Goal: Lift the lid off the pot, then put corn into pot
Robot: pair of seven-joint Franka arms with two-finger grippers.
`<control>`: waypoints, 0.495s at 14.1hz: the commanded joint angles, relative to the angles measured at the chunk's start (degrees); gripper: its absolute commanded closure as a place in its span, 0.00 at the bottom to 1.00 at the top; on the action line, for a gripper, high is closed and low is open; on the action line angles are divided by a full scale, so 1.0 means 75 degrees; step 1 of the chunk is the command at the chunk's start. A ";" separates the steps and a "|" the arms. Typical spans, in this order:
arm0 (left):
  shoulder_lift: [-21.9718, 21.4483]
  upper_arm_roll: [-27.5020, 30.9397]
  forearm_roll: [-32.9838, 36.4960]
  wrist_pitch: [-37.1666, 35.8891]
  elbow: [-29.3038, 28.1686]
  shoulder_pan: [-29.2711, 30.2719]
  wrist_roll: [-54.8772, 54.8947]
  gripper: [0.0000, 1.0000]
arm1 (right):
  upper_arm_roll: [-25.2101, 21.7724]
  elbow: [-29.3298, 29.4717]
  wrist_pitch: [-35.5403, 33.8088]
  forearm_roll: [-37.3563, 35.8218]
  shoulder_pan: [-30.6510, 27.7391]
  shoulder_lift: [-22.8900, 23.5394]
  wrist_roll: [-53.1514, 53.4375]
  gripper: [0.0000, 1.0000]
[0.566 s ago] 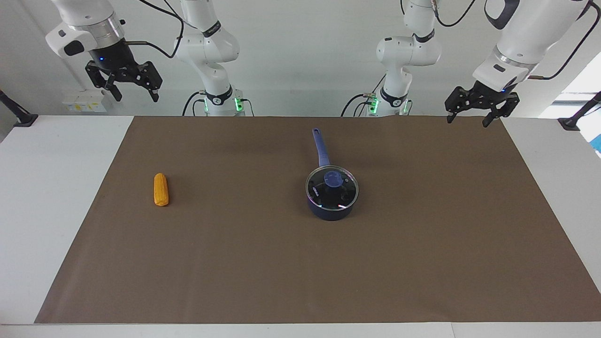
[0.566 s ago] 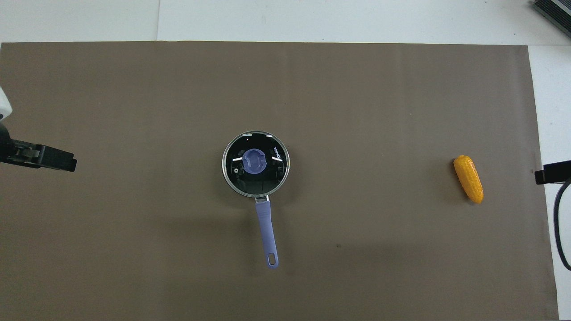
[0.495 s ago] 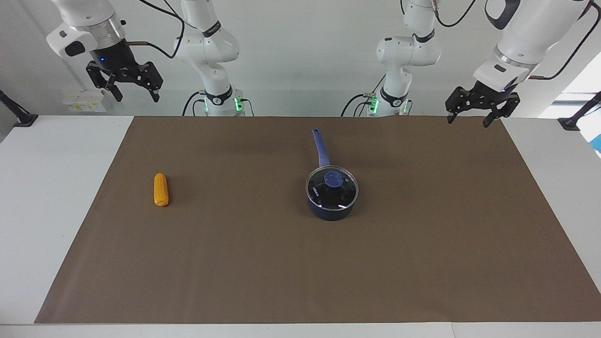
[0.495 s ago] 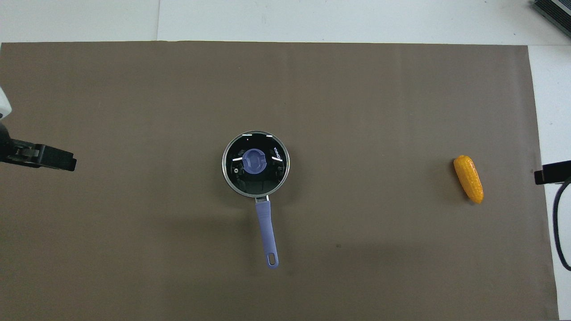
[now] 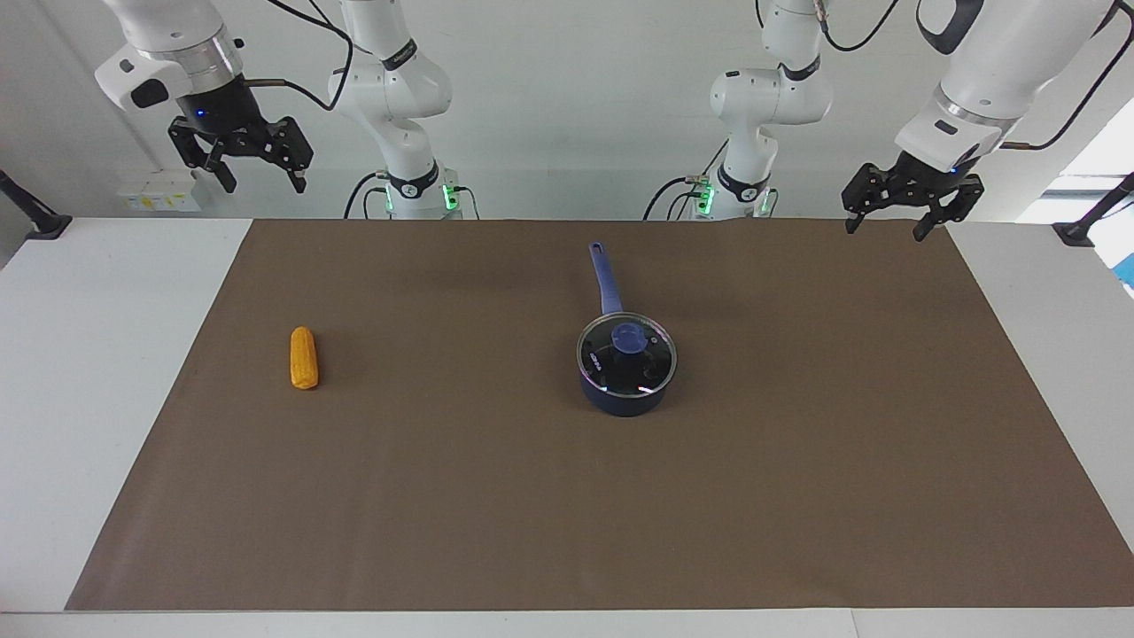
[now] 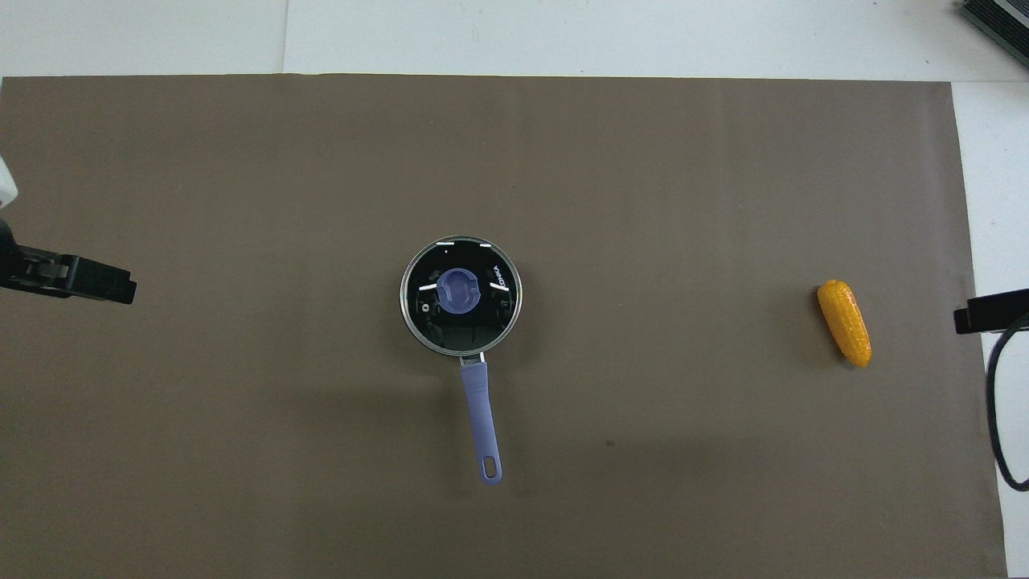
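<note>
I have both arms up and nothing started: the lid (image 5: pixel 628 354) sits flat on the pot (image 5: pixel 625 398) near the middle of the brown mat (image 5: pixel 797 496), its blue knob (image 5: pixel 630 338) centred, and the pot's handle (image 5: pixel 605 279) points toward the robots. The corn (image 5: pixel 304 357) lies on the mat well apart from the pot, toward the right arm's end of the table (image 5: pixel 97 354), close to the mat's edge.

My left hand (image 5: pixel 889 218) hangs over the mat's side at the left arm's end, fingers spread wide and empty. My right hand (image 5: pixel 259 175) hangs high over the right arm's end, also wide open with nothing in it.

What worries me: the knob is small and rounded, so a grip that comes down off-centre could slip off or tilt the lid, and a glass lid that tips may catch on the rim and drag the light pot along. The corn is a round cob; pinched across its curve it could roll or squirt out, and it lies close enough to the mat's edge to roll onto the bare table.

Room is generous. The mat around the pot is open on every side, so the lid has plenty of places to be set down, and each arm has an unobstructed run to its own target.
</note>
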 commanded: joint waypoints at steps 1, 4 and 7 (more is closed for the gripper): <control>0.0034 -0.0060 -0.0119 -0.0002 0.0110 0.0149 0.0053 0.00 | 0.0014 -0.0114 0.0105 -0.0050 -0.0018 -0.0078 -0.0082 0.00; -0.0013 -0.0060 -0.0130 -0.0002 0.0017 0.0149 0.0018 0.00 | 0.0014 0.0203 -0.0036 -0.0027 -0.0065 0.0180 -0.0094 0.00; -0.0013 -0.0060 -0.0142 0.0033 0.0017 0.0090 -0.0006 0.00 | 0.0003 0.0203 0.0010 0.0102 -0.0100 0.0145 -0.0059 0.00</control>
